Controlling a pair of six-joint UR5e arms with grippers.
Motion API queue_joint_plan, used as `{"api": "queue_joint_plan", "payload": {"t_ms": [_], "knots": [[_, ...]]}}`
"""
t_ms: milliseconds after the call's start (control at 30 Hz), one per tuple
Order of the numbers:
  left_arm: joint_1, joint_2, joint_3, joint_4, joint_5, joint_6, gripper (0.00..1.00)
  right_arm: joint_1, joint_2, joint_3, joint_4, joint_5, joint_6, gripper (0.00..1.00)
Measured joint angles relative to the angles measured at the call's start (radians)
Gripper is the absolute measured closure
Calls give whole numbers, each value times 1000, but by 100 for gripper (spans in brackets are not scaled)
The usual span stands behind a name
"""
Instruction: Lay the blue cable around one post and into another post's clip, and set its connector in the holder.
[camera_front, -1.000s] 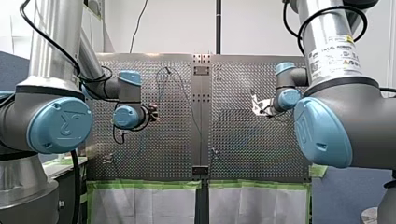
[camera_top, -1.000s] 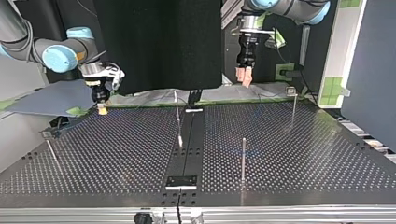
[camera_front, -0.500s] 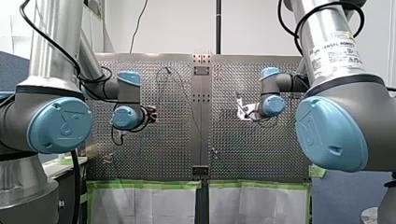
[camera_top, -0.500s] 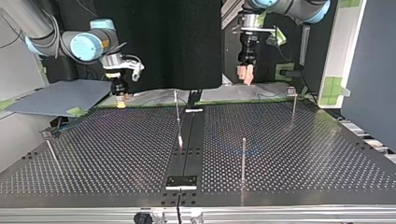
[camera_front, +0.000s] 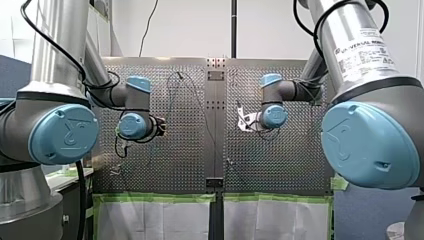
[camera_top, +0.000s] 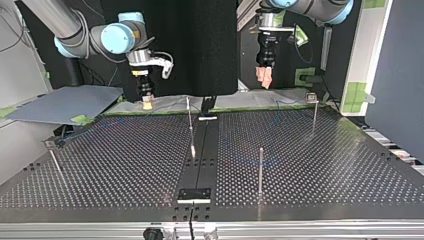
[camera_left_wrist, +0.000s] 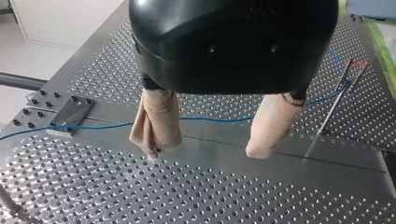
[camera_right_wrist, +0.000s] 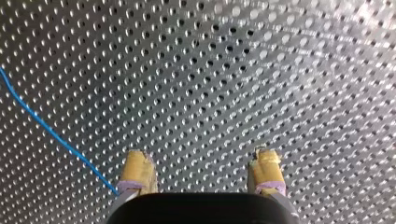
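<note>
The blue cable (camera_left_wrist: 219, 119) lies flat on the perforated table, running under and behind my left gripper (camera_left_wrist: 205, 153) toward a thin post with a clip (camera_left_wrist: 351, 71). That gripper hangs open above the table with nothing between its beige fingers (camera_left_wrist: 156, 123). In the top view it hovers high at the back right (camera_top: 264, 79). My right gripper (camera_right_wrist: 201, 162) is open too, its yellow pads (camera_right_wrist: 137, 169) empty above the bare holes. The cable (camera_right_wrist: 51, 133) passes just beside one pad. In the top view it hangs at the back left (camera_top: 146, 104).
Several thin posts stand on the table: one at the middle (camera_top: 190, 125), one nearer the front (camera_top: 261, 170), one at the back right (camera_top: 314, 111). A flat plate (camera_top: 195, 194) sits on the centre strip. A screwed plate (camera_left_wrist: 70, 112) lies near the cable.
My right arm has swung toward the table's middle, leftward in the front view and rightward in the top view. My left arm has stayed almost still. Both grippers remain open.
</note>
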Motion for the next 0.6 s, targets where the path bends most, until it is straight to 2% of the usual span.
{"api": "queue_joint_plan", "payload": {"t_ms": [267, 433, 600], "knots": [[1, 0, 0, 3, -1, 10, 0, 78, 45, 5, -31, 13, 1, 1], [2, 0, 0, 5, 0, 16, 0, 131, 92, 5, -61, 13, -4, 1], [2, 0, 0, 7, 0, 18, 0, 182, 106, 5, -86, 12, -14, 1]]}}
